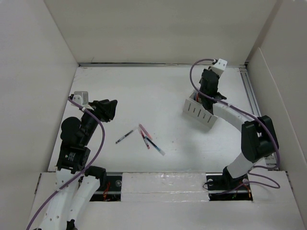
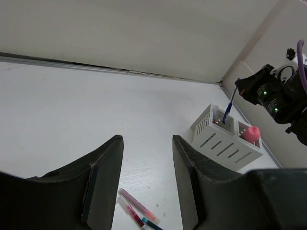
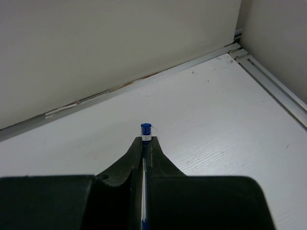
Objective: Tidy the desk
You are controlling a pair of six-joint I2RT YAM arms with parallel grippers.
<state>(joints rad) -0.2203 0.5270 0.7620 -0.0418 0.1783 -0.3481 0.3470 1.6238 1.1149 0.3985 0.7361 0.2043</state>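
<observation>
Desk [image 1: 158,91]: white, walled left, right and far; it takes up the whole scene, with both arms bolted at its near edge.
Box [image 1: 198,111]: slotted white organiser at the far right, with a pink lump [image 2: 250,132] in one compartment.
Right hand [image 3: 145,143]: clamped on a blue pen [image 3: 145,128], held nearly upright over the box, lower tip at the mouth of the compartment beside the lump's.
Left hand [image 2: 146,143]: fingers apart and empty, hovering at the left.
Loose pens [image 1: 144,139]: a few lying mid-desk, some crossing.
Step in hand: dropping the blue pen into the box, I'd judge.
Doing it well: centre the pen over one compartment and lower it until the tip sits inside the walls before letting go. Let go too high and it may bounce out.
</observation>
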